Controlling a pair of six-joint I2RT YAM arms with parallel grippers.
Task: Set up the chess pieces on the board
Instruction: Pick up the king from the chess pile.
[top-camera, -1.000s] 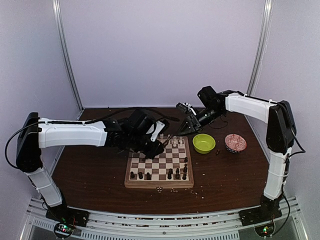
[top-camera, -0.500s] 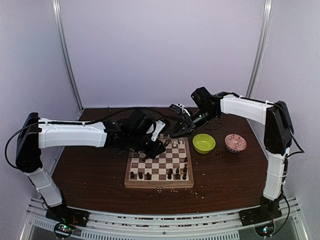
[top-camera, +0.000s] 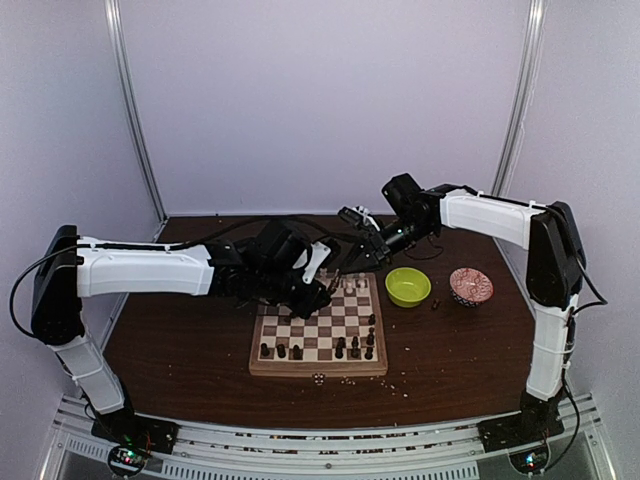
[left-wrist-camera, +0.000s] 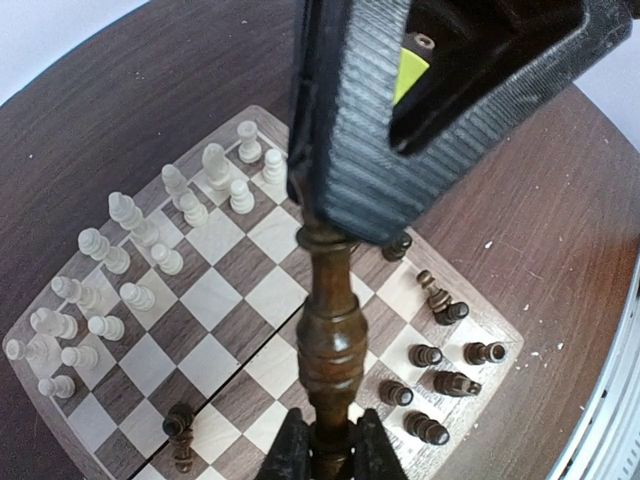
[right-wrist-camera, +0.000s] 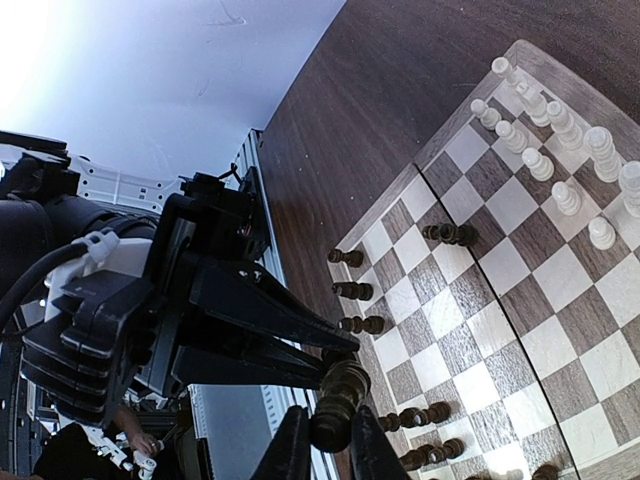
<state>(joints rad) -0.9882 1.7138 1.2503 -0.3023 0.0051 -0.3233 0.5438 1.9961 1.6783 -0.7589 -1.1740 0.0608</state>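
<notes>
Right tool swung left along the worktop's far edge, pinching the dark piece the left tool clamps; seemingly a handover: left releases next.

The left pincer and right pincer, both clamped on one tall dark brown turned piece, bar the far edge of the square wooden chessboard. Cream-white pieces crowd its far ranks, dark brown pieces its near rank; one dark piece lies in the middle ranks, and the desk to its left lies open.
</notes>
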